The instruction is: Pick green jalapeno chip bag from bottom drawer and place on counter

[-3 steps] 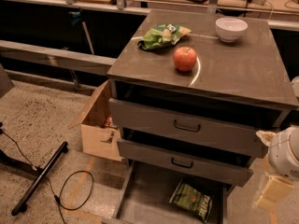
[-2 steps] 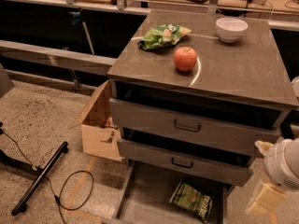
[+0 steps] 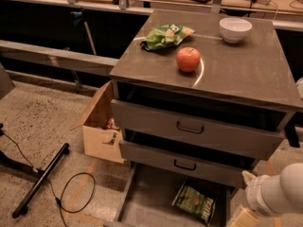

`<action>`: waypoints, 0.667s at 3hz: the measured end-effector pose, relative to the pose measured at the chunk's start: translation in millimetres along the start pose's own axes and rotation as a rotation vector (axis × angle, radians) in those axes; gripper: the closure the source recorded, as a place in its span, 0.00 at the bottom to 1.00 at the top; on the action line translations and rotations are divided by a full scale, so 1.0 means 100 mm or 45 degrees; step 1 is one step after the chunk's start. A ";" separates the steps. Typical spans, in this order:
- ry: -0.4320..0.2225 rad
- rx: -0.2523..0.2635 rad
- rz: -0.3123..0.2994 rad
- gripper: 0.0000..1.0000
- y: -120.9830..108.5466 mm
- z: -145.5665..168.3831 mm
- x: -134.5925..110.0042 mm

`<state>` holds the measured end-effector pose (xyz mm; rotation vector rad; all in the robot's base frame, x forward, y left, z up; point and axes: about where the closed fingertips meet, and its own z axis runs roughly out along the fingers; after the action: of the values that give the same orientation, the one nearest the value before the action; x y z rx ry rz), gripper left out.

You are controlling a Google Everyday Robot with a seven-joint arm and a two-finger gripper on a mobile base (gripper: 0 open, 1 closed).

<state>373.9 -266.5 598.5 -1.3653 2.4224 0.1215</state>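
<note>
Downward and a little leftward is where the white arm (image 3: 277, 194) has gone since the earlier frame. It then sat higher beside the cabinet's right edge, and now it is low in the near right corner, close to the open bottom drawer (image 3: 147, 198).

From the one camera view, the task looks barely begun. The bottom drawer is already pulled out, so access is done. The green jalapeno chip bag (image 3: 195, 203) lies flat on the drawer floor towards its right side, partly under the front of the drawer above. It is not gripped and not lifted. The claw (image 3: 244, 217) shows as two pale fingers, just right of the bag and apart from it. It is wide open. Reaching the bag, closing on it, lifting it out and setting it on the worktop (image 3: 246, 74) all remain.

On the worktop the apple (image 3: 188, 59) stands near the middle, the lime-green bag (image 3: 165, 36) lies far left and the white bowl (image 3: 235, 29) sits far right. Bare surface on the right half looks a fair landing place.

Nothing else differs from the earlier frame: the chip bag, the apple, the bowl, the lime-green bag and the cardboard box (image 3: 100, 129) on the left all keep their places.
</note>
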 end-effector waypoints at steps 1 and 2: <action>-0.080 0.002 -0.041 0.00 -0.09 0.75 -0.01; -0.075 0.002 -0.038 0.00 -0.08 0.77 0.00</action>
<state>401.4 -251.7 527.9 -1.3773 2.3523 0.1507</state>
